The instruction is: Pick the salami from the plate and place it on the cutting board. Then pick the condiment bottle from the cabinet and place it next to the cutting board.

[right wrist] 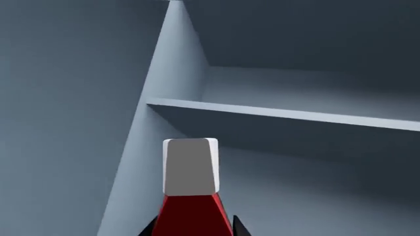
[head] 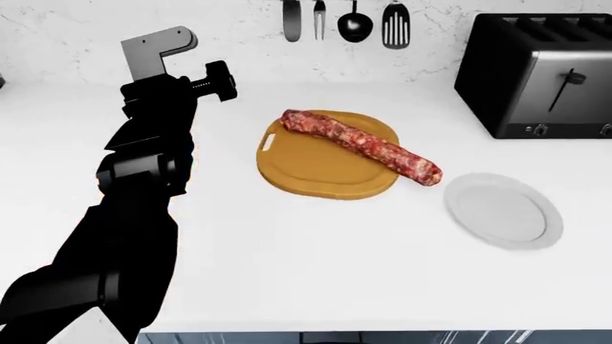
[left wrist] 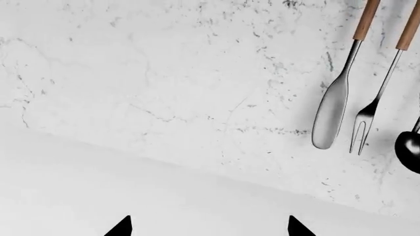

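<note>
1. Already the salami [head: 362, 144] lies slantwise across the cutting board [head: 320, 172], one end overhanging the rim toward the plate [head: 504, 211], which sits just beside the board on the white counter [head: 316, 265].
2. Up in the cabinet [right wrist: 78, 98], the right wrist view shows the condiment bottle [right wrist: 192, 196] upright, white cap on top, below a shelf [right wrist: 282, 114].
3. Dark fingertips [right wrist: 239, 227] of the right gripper [right wrist: 194, 228] flank the bottle's red shoulder very closely; whether they actually press on it I cannot tell.
4. The left gripper [left wrist: 208, 227] shows two black tips spread well apart with nothing between them, facing the marble wall.
5. A butter knife [left wrist: 338, 88], fork [left wrist: 374, 103] and ladle [left wrist: 408, 147] hang on that wall.
6. A black toaster [head: 535, 72] stands at the back of the counter, behind the plate.
</note>
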### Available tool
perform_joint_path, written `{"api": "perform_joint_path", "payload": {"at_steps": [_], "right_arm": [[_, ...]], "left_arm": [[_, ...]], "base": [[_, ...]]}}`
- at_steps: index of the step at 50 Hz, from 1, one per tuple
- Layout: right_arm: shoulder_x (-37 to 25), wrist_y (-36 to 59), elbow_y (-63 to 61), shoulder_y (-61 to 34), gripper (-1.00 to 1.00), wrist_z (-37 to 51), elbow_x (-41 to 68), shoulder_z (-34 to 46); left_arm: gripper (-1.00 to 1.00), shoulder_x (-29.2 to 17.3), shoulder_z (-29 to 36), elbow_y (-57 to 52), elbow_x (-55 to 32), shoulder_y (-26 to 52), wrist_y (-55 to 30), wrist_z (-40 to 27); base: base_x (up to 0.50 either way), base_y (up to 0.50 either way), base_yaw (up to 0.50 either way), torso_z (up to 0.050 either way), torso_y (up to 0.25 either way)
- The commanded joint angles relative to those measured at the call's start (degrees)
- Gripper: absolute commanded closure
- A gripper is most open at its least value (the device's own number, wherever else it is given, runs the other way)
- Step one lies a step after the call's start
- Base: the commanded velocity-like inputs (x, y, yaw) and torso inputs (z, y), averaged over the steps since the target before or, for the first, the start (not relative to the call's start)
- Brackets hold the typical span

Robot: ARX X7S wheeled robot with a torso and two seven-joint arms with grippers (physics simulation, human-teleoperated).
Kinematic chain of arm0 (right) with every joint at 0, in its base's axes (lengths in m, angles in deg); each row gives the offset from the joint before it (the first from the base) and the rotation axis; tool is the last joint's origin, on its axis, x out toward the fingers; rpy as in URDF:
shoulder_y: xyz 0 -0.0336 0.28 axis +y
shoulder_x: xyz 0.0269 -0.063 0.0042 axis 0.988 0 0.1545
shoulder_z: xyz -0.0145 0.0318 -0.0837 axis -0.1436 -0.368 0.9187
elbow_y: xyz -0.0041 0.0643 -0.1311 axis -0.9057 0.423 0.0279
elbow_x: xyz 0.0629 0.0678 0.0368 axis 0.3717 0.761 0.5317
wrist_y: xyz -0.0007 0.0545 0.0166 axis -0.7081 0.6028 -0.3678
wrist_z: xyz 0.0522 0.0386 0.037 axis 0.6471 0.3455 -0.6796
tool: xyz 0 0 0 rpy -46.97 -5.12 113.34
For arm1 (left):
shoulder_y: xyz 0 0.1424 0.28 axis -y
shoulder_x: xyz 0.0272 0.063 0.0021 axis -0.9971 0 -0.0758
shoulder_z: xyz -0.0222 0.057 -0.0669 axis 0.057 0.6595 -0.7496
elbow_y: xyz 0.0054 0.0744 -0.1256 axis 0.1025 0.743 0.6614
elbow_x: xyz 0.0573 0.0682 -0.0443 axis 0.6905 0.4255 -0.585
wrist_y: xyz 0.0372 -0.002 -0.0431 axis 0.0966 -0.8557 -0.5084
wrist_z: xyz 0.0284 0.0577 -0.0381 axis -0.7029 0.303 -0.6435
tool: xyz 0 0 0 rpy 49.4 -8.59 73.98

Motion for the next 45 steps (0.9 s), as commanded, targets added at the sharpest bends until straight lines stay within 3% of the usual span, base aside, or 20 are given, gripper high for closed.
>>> {"api": "perform_joint_path", "payload": {"at_steps": [1, 7, 20, 45], "right_arm": [[-0.5, -0.2, -1.3, 1.2, 1.0, 0.1, -0.4, -1.0], [-1.3, 1.2, -3.7, 2.8, 1.0, 2.6, 2.5, -2.2], [-4.0, 2.3, -17.4, 14.2, 1.0, 20.2, 19.1, -9.1], [-10.3, -4.2, -41.1, 35.4, 1.0, 29.5, 26.5, -14.9]], "left_arm": [[-1.0, 0.0, 0.1, 0.0, 0.0, -0.1, 0.1, 0.0], [-1.0, 0.0, 0.3, 0.0, 0.1, -0.1, 0.1, -0.1], [-1.0, 0.0, 0.4, 0.0, 0.0, -0.1, 0.3, 0.0], [-1.0, 0.0, 0.3, 0.0, 0.0, -0.1, 0.6, 0.2]], "base": [[0.0, 0.0, 0.0, 0.0, 0.0], [0.0, 0.0, 0.0, 0.0, 0.0], [0.0, 0.0, 0.0, 0.0, 0.0], [0.0, 0.0, 0.0, 0.0, 0.0]]}}
